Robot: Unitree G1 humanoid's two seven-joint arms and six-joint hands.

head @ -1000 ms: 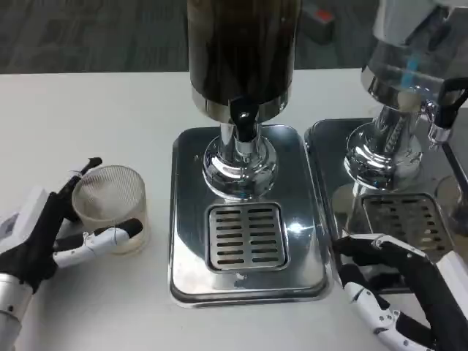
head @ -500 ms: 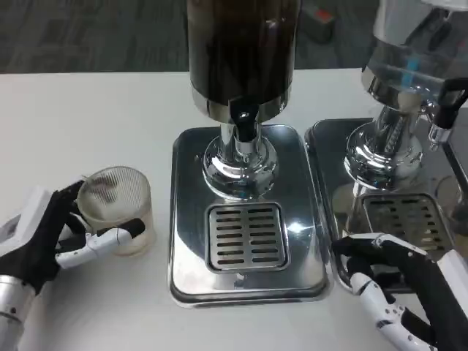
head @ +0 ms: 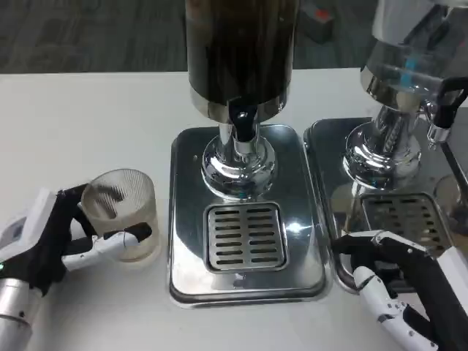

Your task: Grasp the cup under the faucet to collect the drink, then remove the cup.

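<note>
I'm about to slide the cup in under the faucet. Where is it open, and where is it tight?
The grate under the faucet is bare, and so is the table behind the cup held by the left hand. It is tight at the front right, where the right hand rests by the second dispenser.

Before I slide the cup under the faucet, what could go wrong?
The left hand holds the cup on the table, left of the tray; the cup could catch on the tray's raised edge and tip. The faucet hangs low, so a lifted rim may strike it. The right hand rests at the tray's right edge, close by.
</note>
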